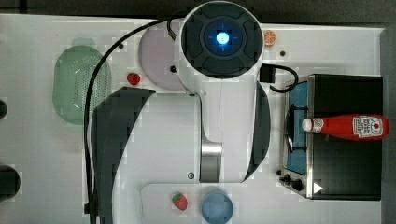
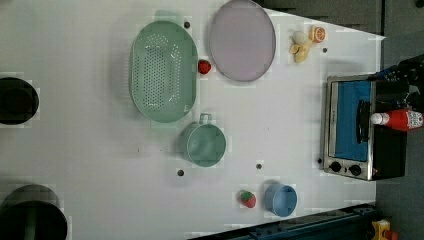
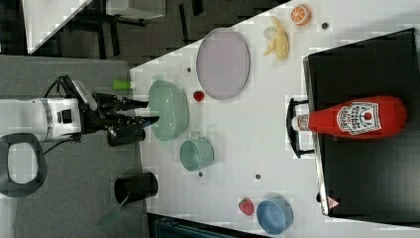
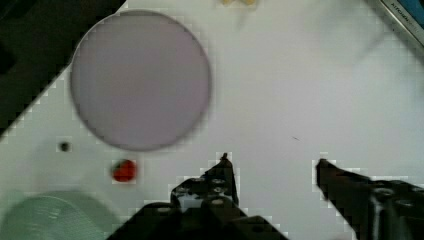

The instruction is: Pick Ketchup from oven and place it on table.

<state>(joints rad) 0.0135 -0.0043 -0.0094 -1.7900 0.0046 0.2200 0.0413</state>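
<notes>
Ketchup (image 3: 354, 118) lies flat on top of the oven (image 3: 366, 178), well apart from the gripper (image 4: 272, 162), whose fingers stand spread and empty. Bottle looks light, smooth, slightly squeezable, likely to roll; I'd clamp across the red mid-body.

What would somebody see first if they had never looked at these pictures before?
Probably the bright red ketchup bottle, lying on its side on top of the black oven, with its white cap poking out over the oven's door handle. Next comes the big white robot arm in the middle of the top view, its open gripper hanging over the white table near a round lilac plate.
</notes>
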